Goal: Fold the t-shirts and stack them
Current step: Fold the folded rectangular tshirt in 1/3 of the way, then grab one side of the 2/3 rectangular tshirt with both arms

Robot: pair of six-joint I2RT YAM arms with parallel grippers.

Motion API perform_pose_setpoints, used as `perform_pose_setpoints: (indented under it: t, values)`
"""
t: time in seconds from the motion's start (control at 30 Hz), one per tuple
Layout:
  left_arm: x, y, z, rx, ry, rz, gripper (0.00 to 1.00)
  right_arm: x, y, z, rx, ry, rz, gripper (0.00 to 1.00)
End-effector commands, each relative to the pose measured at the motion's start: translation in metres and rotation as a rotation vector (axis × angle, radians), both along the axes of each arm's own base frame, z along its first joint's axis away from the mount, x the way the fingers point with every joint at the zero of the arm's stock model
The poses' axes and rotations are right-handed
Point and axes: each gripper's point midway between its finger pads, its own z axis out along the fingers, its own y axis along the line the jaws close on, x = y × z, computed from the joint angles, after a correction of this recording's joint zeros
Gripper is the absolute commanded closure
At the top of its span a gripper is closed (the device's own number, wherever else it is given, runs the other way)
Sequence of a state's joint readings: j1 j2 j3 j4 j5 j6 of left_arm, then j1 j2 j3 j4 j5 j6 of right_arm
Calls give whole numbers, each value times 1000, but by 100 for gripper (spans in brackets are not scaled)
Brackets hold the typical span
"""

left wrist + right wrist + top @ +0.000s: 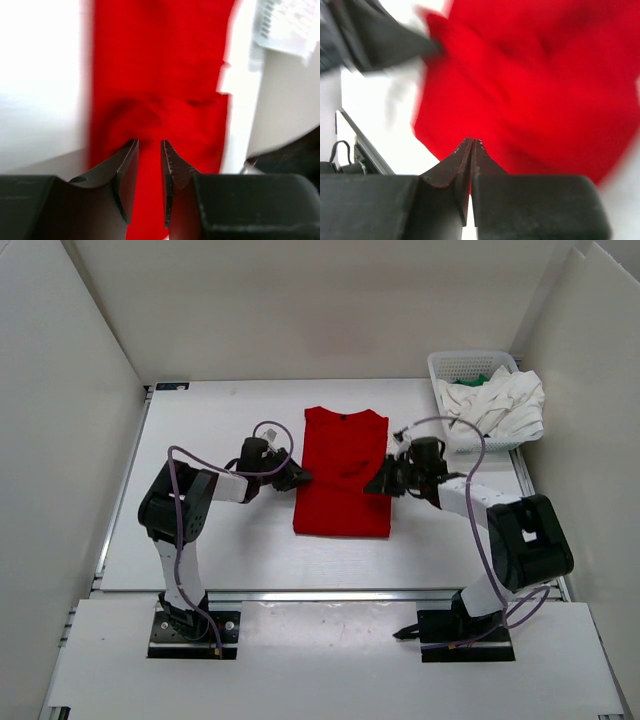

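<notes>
T-shirt (342,470), red, limp: best taken at its side edges; my left fingers (125,170) narrowly parted, right fingers (451,167) closed, seemingly empty.

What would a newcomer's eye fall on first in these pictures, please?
The bright red t-shirt lying in the middle of the white table, sleeves folded in. Next, the left gripper and right gripper at its two side edges. Then the basket heaped with white cloth at the far right corner.
</notes>
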State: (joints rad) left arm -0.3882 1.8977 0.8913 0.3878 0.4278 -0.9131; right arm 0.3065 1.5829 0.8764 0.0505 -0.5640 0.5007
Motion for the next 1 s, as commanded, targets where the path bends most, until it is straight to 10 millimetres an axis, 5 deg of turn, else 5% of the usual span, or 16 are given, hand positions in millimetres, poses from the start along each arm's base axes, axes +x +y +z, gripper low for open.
perform_pose_setpoints:
  t: [0.0,0.23,0.5,0.63,0.77,0.97]
  values:
    - [22,16,4,-19,-20,50,66,-25,-24,-31,23,63,-73,100]
    - [20,30,3,-58,-27,88,63,-50,-55,-85,-69,193,-147,100]
    - [-7,46,63,-48,-174,106,54,-50,-49,-39,-19,70,-121,93]
    - [-49,65,44,146,-172,113,47,-71,-57,-36,-10,44,-139,75]
    - [-94,82,3,304,-101,47,42,-94,-61,-51,-52,78,-129,68]
    - [-133,84,-30,373,-39,-38,34,-115,-67,-81,-81,153,-145,63]
